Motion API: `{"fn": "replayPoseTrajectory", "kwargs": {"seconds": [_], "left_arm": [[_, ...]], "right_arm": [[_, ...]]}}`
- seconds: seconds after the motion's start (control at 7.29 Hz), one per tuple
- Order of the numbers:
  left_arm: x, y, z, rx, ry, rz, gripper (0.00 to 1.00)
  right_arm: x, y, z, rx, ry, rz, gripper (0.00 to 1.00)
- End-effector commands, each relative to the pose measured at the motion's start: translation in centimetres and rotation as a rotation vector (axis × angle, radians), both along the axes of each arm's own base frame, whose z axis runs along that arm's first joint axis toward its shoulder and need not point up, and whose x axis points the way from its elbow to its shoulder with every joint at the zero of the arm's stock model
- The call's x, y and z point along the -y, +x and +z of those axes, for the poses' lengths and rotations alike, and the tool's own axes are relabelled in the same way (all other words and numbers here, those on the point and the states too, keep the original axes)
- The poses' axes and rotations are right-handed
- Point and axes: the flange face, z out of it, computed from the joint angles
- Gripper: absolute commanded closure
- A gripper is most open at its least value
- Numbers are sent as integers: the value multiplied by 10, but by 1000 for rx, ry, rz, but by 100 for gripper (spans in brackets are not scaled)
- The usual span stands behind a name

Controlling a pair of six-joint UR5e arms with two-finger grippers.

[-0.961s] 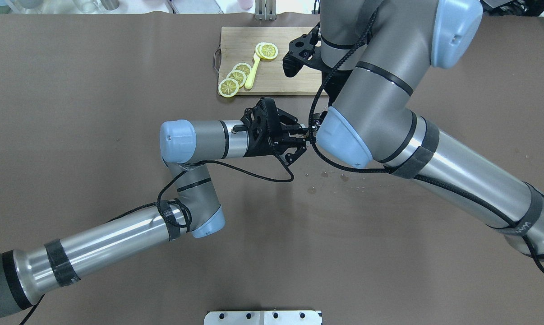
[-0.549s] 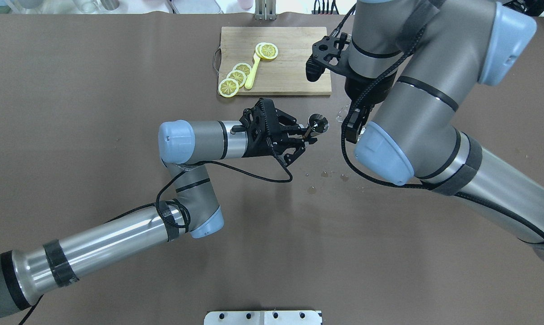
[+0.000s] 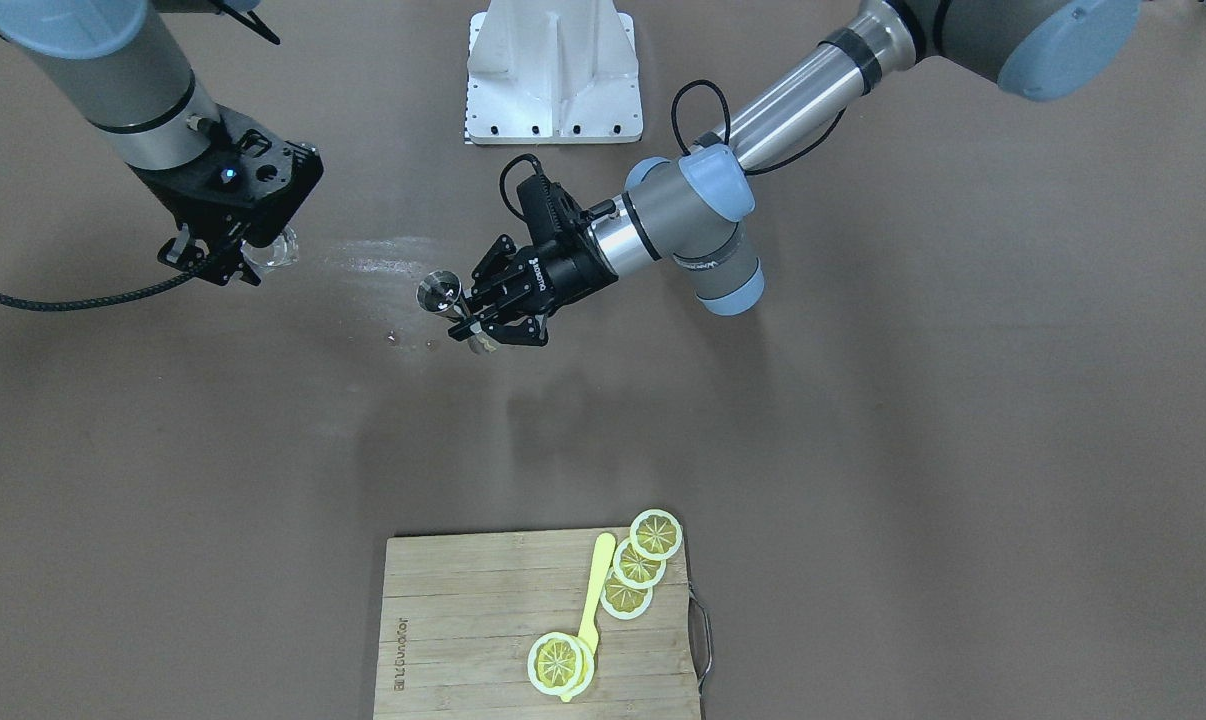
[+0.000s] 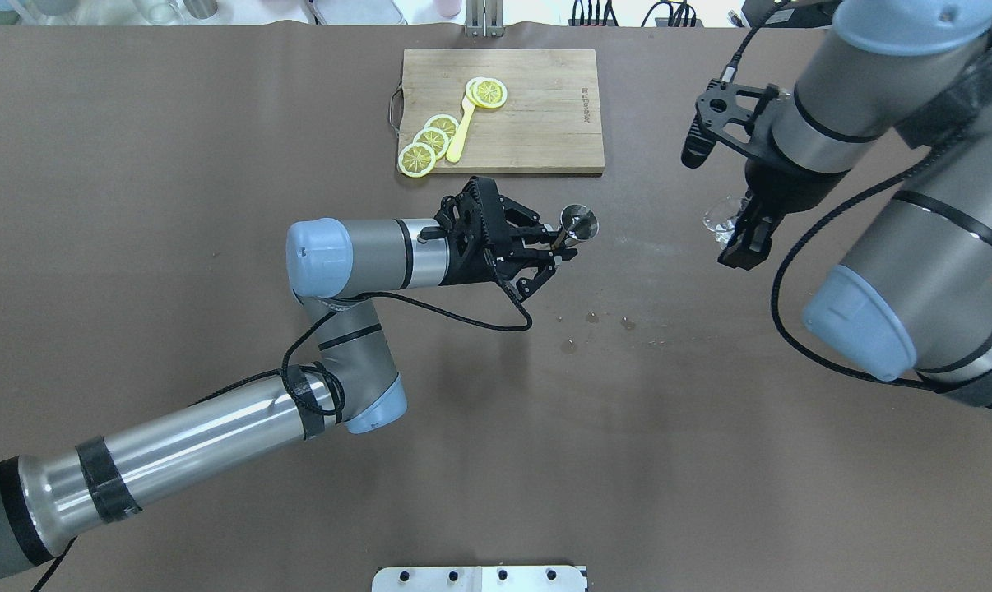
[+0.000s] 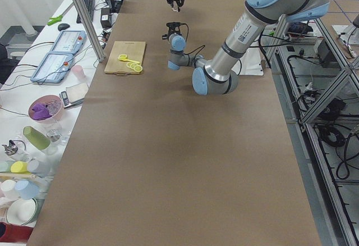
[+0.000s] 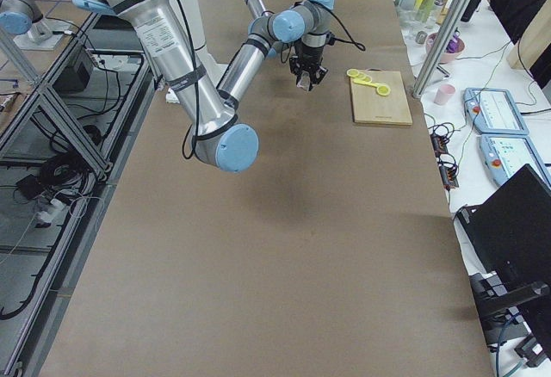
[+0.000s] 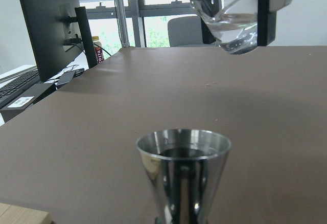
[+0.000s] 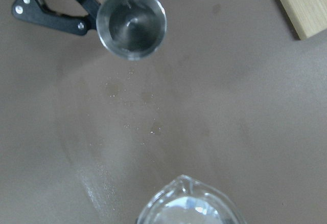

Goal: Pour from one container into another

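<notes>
**Exterior front-facing.** The left claw (image 3: pixel 468 322) is clamped on the lower part of the steel jigger (image 3: pixel 437 292), whose mouth faces up. The right claw (image 3: pixel 213 262) grips the glass beaker (image 3: pixel 273 250), well apart from the jigger. A wet streak (image 3: pixel 383 255) lies on the worktop (image 3: pixel 863 400) between them.

**Overhead exterior.** The jigger (image 4: pixel 580 224) and beaker (image 4: pixel 722 220) are separated, and neither is above the other. Droplets (image 4: pixel 595 319) dot the worktop near the jigger. A cutting board (image 4: pixel 545 107) with lemon slices (image 4: pixel 430 140) sits beyond them, and neither claw touches it.

**Side exteriors.** Both claws are too small here to add anything.

**Left wrist-mounted.** The jigger (image 7: pixel 183 168) is upright in the foreground. The beaker (image 7: pixel 227 22) is raised beyond it, roughly level, with clear liquid in its base.

**Right wrist-mounted.** This view looks down into the jigger (image 8: pixel 131 24). Its inside glints, possibly with liquid, though the view does not settle this. The beaker lip (image 8: pixel 189 203) is at the bottom edge.

**Status.** No stream is running. The spill marks and the level beaker suggest that a pour has been made. Liquid in the beaker would allow another, and both vessels are yet to be set down.
</notes>
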Motion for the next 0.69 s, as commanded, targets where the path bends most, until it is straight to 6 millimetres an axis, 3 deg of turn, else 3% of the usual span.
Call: {"fn": "replayPoseTrajectory", "kwargs": {"seconds": [0.0, 0.27, 0.55], "left_arm": [[7, -7, 1, -5, -13, -41, 100], [2, -29, 21, -36, -106, -86, 100], [1, -52, 37, -45, -132, -155, 100]], "right_arm": [[-9, 39, 76, 41, 78, -8, 100], [-25, 75, 143, 84, 145, 18, 100], [-27, 104, 218, 156, 141, 31, 100]]}}
